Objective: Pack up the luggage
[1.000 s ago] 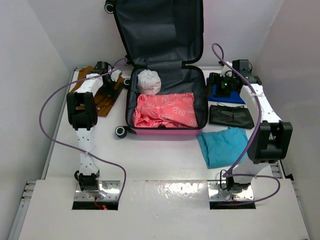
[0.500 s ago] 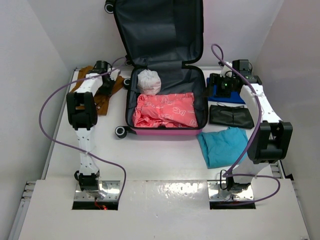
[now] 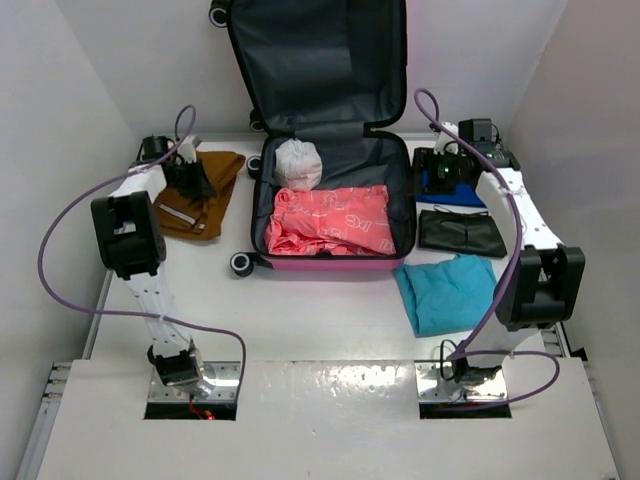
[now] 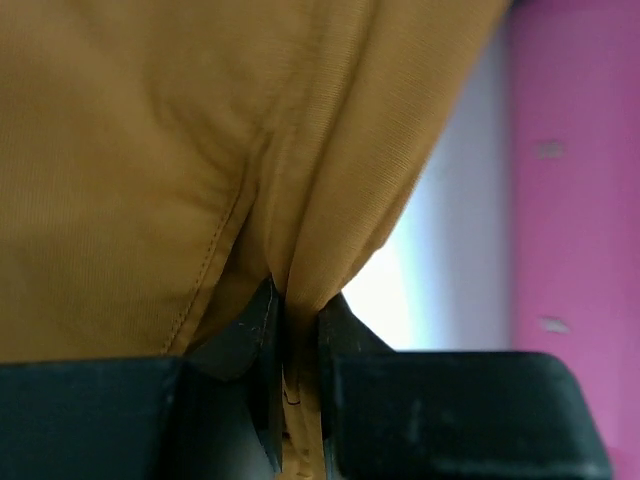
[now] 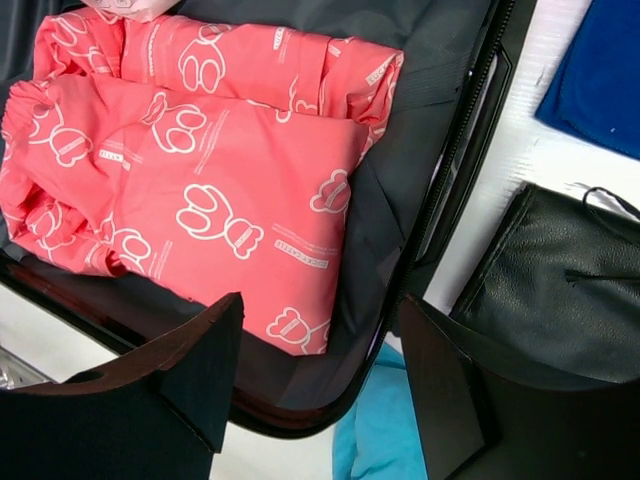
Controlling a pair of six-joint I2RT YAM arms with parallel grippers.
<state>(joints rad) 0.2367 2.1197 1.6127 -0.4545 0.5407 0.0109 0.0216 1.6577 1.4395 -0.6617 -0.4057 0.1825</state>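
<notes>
The luggage (image 3: 330, 264) lies open in the middle of the table, its dark grey lid leaning on the back wall. Inside are a pink printed garment (image 3: 335, 220) and a white bundle (image 3: 297, 163). My left gripper (image 3: 188, 176) is shut on a fold of a mustard-brown garment (image 3: 205, 195) left of the case; in the left wrist view the fabric (image 4: 200, 150) is pinched between the jaws (image 4: 295, 335), with the pink shell (image 4: 575, 200) at the right. My right gripper (image 5: 320, 375) is open and empty over the case's right rim (image 5: 450, 200), above the pink garment (image 5: 220, 190).
Right of the case lie a blue cloth (image 3: 458, 196), a black pouch (image 3: 460, 232) and a teal cloth (image 3: 445, 290). The same black pouch (image 5: 560, 290), blue cloth (image 5: 600, 80) and teal cloth (image 5: 385, 430) show in the right wrist view. Walls enclose the table on three sides.
My left gripper shut on the mustard-brown garment, then the arm swung left, lifting and bunching the fabric. The right gripper narrowed slightly and barely moved.
</notes>
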